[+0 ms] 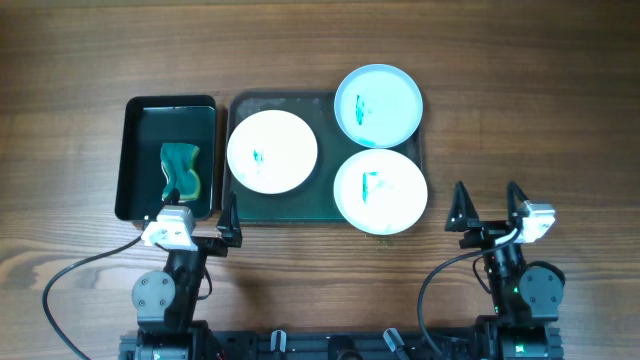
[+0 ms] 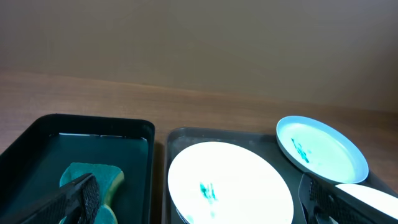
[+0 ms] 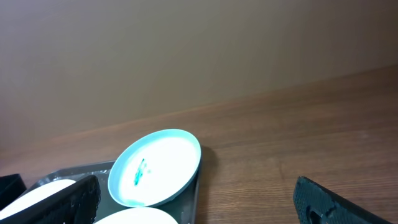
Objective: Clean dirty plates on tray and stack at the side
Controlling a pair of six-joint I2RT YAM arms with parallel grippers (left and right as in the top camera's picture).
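Three white plates lie on the dark green tray [image 1: 300,208]: a left one [image 1: 272,151], a far right one [image 1: 378,105] that overhangs the tray's rim, and a near right one [image 1: 380,190]. Each has a small teal smear at its centre. My left gripper [image 1: 192,212] is open and empty, near the tray's front left corner. In the left wrist view [image 2: 199,208] it faces the left plate [image 2: 230,183]. My right gripper [image 1: 488,200] is open and empty over bare wood to the right of the tray. Its wrist view [image 3: 196,208] shows the far right plate [image 3: 158,165].
A black rectangular tub [image 1: 135,160] stands left of the tray and holds a teal and yellow sponge [image 1: 180,170], also in the left wrist view [image 2: 93,177]. Wooden tabletop [image 1: 540,120] surrounds the tray.
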